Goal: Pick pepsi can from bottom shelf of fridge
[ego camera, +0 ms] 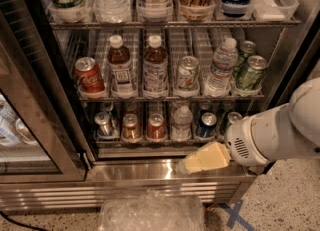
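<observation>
My cream pincer (187, 165), whose grip I cannot tell, hovers below the small dark blue aluminium pepsi can (206, 124), not yet grasped.

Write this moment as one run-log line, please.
claw: outside fridge, below bottom shelf | pepsi can: on bottom shelf, untouched | grasp: not yet
</observation>
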Action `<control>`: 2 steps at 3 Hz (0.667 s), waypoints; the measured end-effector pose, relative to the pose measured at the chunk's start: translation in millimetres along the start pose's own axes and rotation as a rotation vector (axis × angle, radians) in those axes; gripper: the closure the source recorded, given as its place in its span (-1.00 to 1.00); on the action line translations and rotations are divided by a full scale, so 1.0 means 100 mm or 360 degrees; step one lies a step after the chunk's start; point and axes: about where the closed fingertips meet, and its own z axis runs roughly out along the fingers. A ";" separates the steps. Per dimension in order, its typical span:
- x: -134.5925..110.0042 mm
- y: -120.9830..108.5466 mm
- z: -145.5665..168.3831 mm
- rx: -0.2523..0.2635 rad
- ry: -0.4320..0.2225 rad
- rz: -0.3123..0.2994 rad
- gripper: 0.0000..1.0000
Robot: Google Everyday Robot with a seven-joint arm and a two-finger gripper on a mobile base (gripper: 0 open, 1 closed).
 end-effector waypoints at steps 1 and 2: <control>0.00 0.00 0.00 0.0000 -0.0001 0.0000 -1.00; -0.02 -0.01 0.15 -0.0009 -0.0108 0.0059 -1.00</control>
